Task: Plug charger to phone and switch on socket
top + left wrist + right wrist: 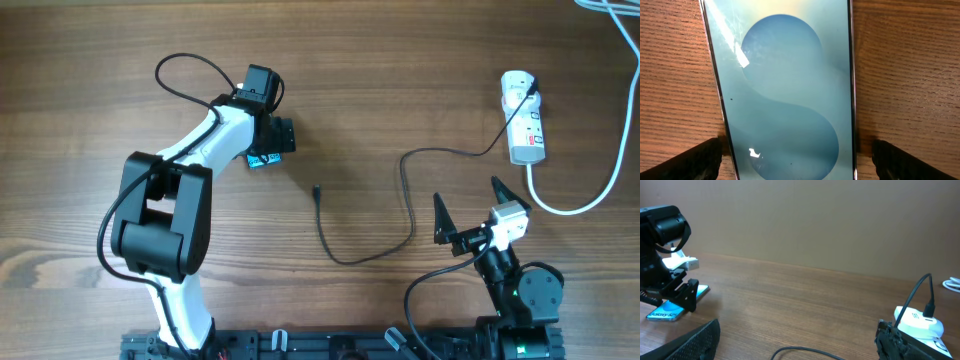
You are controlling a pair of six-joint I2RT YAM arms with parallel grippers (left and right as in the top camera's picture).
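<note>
A: Over at left, straddling the phone [790, 90] with the left end effector [796, 159] released, gripping nothing; idling with the right end effector [466, 192] agape.
B: Likely steadying phone first, then fetching the charger [316, 191] lying on open tabletop [380, 60].

1. The flat rectangular phone [785, 90] has a turquoise screen with a deeper blue S-shaped swirl, cream toward one end, and a thin white edge.
2. The wooden surface [350, 80] is warm brown with fine darker grain lines.
3. The elongated plastic power strip [524, 120] is white with a small red mark; its thick cord [600, 190] is white.
4. The long thin charger cable [400, 215] is black.
5. The left arm [200, 140] is white and black; its fingers [690, 160] are black.
</note>
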